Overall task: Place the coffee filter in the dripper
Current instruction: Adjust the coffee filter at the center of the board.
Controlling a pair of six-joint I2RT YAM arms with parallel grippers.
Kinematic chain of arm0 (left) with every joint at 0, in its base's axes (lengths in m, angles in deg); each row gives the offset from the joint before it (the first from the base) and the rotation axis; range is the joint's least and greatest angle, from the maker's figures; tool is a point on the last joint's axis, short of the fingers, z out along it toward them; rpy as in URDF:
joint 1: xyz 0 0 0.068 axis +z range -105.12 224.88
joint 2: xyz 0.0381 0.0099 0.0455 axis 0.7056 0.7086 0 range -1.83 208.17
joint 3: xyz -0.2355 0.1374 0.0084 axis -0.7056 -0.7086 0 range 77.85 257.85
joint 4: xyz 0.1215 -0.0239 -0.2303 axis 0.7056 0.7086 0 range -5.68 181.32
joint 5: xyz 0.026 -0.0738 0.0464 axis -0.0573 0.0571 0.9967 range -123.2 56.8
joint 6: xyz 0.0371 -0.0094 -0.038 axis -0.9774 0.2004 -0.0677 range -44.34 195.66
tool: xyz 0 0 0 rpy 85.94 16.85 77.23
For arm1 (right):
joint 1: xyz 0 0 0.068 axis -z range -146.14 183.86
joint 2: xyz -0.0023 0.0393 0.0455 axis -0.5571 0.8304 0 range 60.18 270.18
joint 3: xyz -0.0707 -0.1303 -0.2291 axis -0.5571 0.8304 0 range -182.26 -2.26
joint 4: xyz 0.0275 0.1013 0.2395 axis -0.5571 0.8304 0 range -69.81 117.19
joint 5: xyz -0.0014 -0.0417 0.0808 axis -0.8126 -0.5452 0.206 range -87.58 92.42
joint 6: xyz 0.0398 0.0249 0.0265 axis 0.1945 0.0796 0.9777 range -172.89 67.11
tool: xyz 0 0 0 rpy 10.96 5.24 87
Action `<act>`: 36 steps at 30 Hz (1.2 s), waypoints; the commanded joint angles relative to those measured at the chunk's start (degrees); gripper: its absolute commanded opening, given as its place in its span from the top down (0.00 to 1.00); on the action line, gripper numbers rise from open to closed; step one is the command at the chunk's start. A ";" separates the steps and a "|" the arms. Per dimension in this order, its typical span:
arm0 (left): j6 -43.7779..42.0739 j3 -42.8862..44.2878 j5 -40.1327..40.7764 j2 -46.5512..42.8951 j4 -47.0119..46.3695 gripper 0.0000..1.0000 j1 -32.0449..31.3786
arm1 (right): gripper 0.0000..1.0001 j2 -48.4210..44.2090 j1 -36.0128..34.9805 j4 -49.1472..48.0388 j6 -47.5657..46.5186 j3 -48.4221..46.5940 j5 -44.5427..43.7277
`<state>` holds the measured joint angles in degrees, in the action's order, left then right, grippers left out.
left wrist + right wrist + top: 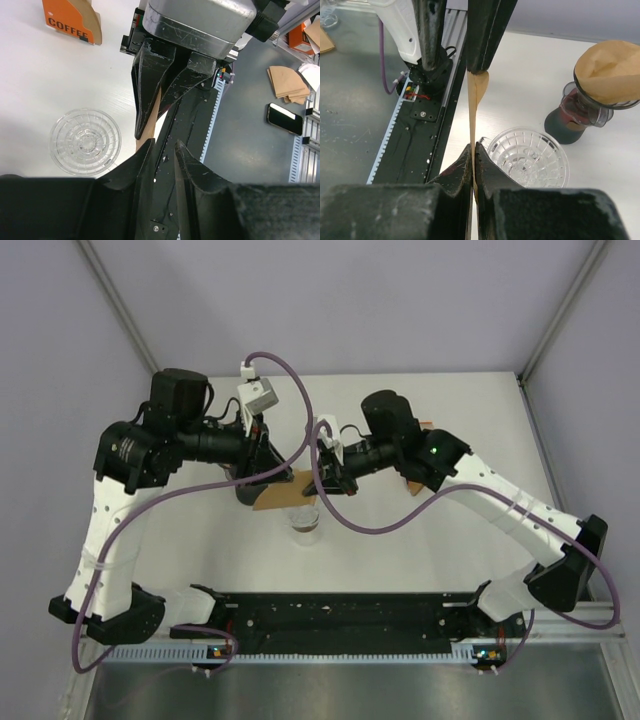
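The right hand (472, 155) is clamped shut on the lower edge of the brown paper coffee filter (471, 120). It holds the filter flat and upright in the air, so the right wrist camera sees it edge-on as a thin tan strip. The left hand (163, 148) meets it from the opposite side at the filter's upper edge. Its fingers stand a little apart there, and I cannot tell whether they pinch the paper or only touch it. Two hands on opposite edges would be a sensible way to spread the folded cone before it goes down.

The clear glass dripper (527, 157) sits empty on the white surface (535, 65), beside and well below the hanging filter, so the drop looks long. The filter is not yet in it.

Further back stands a dark brewer (580, 117) with a paper filter already seated in it. An orange coffee box (70, 20) stands well apart from the dripper.
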<state>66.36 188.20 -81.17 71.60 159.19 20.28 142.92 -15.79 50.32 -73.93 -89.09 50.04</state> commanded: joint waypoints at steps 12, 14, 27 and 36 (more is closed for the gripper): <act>1.83 0.66 4.72 0.93 -4.38 1.00 -1.15 | 1.00 0.67 -0.80 -0.25 -0.85 -3.35 1.52; 1.74 0.57 4.46 1.01 -4.21 0.89 -1.15 | 1.00 0.67 -0.80 -0.25 -0.85 -3.35 1.43; 1.04 2.07 6.75 1.98 -3.59 0.52 -0.98 | 1.00 0.05 -0.80 -0.16 -1.20 -3.00 1.42; 2.88 2.07 1.39 1.81 -4.73 0.96 -1.06 | 1.00 -0.04 -0.80 -0.25 -1.29 -2.73 1.52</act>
<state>68.41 188.46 -76.07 73.72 157.51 19.32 143.32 -15.88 50.69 -73.97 -89.72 50.28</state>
